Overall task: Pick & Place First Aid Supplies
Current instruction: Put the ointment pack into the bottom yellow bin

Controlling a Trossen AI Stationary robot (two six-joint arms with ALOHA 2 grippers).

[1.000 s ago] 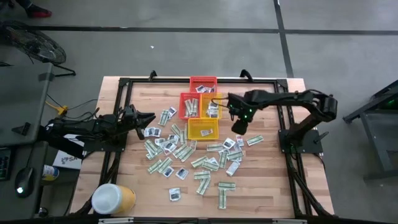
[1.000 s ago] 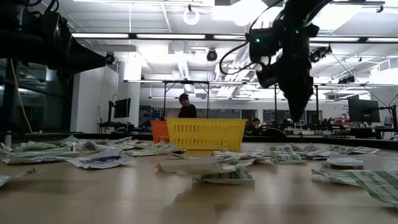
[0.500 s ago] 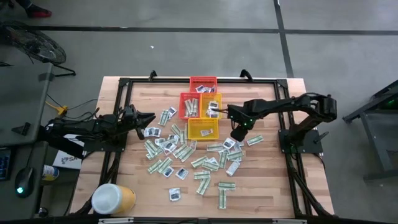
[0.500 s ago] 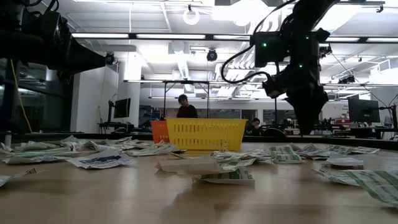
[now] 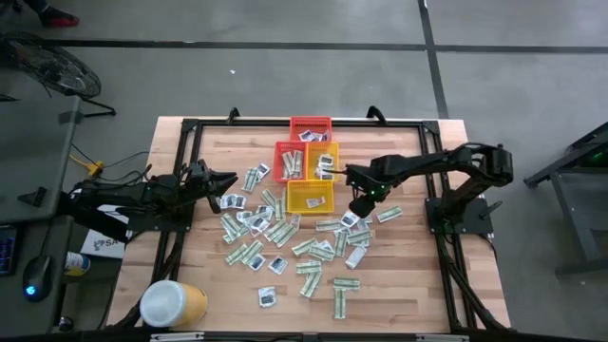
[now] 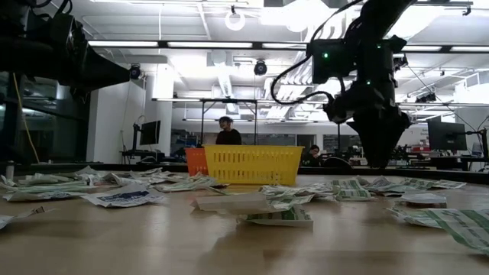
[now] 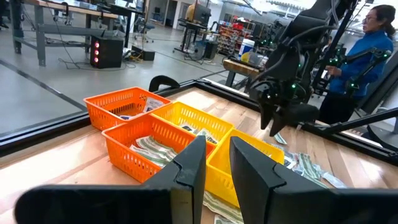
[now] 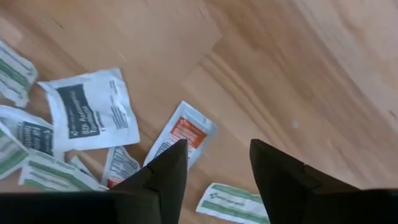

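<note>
High view: the right pincer point(image 5: 359, 205) hung above the packets point(image 5: 294, 249) scattered over the tabletop point(image 5: 418, 285), just beside the yellow basket point(image 5: 310, 198), placed to pick one up; the left pincer point(image 5: 228, 180) waited at the pile's far side.

Low view: the right pincer point(image 6: 380, 156) pointed straight down, close over the litter.

Left wrist view: the left pincer point(image 7: 214, 163) stood narrowly parted, empty, facing the orange baskets point(image 7: 134, 121).

Right wrist view: the right pincer point(image 8: 214, 165) was spread, an orange-marked packet point(image 8: 180, 140) just ahead between its fingers point(image 8: 171, 168), likely its target.
</note>
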